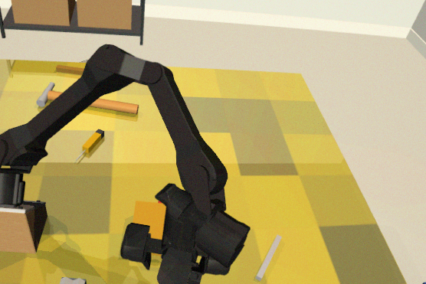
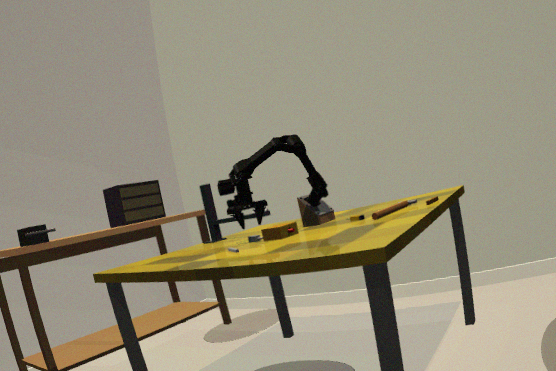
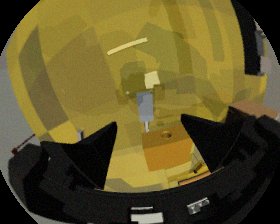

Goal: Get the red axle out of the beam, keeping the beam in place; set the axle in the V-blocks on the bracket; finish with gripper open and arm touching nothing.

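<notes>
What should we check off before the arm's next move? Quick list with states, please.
1. Gripper open, nothing between the fingers: ok.
2. Beam resting on the table: ok.
3. Red axle out of the beam: not ok, red shows at the beam's side.
4. Axle set in the V-blocks: not ok, it is at the beam.
5. Gap between fingers and grey block: cannot tell how wide.
6. Axle's full length visible: not ok, only a small red part shows.
</notes>
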Available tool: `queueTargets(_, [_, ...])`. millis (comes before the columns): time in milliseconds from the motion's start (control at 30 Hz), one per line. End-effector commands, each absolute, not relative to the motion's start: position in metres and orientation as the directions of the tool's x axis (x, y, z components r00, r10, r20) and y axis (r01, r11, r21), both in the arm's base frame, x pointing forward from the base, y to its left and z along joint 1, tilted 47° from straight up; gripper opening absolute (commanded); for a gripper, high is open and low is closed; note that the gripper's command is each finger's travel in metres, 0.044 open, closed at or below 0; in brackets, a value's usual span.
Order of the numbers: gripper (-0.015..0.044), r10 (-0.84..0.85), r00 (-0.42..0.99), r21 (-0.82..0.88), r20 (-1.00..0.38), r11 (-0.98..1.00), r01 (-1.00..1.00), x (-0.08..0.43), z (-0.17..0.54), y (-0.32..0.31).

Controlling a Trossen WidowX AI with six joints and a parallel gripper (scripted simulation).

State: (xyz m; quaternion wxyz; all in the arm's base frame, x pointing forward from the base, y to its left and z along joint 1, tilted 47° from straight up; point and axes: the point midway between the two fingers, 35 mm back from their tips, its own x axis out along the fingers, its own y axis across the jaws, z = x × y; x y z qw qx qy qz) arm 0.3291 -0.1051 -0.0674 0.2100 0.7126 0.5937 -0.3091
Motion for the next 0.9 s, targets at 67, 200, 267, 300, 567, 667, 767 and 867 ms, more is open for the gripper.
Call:
queueTargets(67, [0.0440, 0.713, 0.104, -0.062, -0.693, -0.202, 0.977, 0.332, -0.055, -0.096])
queueTargets(200, [0.0440, 0.707, 0.104, -0.045, -0.699, -0.189, 0.981, 0.338, -0.016, -0.063])
queueTargets(267, [0.0440, 0.706, 0.105, -0.034, -0.700, -0.180, 0.983, 0.337, 0.008, -0.041])
queueTargets(300, [0.0440, 0.707, 0.105, -0.029, -0.700, -0.175, 0.984, 0.335, 0.019, -0.029])
queueTargets(567, [0.0440, 0.718, 0.105, 0.000, -0.688, -0.144, 0.990, 0.313, 0.075, 0.031])
queueTargets(667, [0.0440, 0.718, 0.105, 0.000, -0.688, -0.144, 0.990, 0.314, 0.075, 0.031])
queueTargets(767, [0.0440, 0.718, 0.105, 0.000, -0.688, -0.144, 0.990, 0.314, 0.073, 0.033])
queueTargets(867, [0.0440, 0.718, 0.105, 0.000, -0.688, -0.144, 0.990, 0.315, 0.070, 0.036])
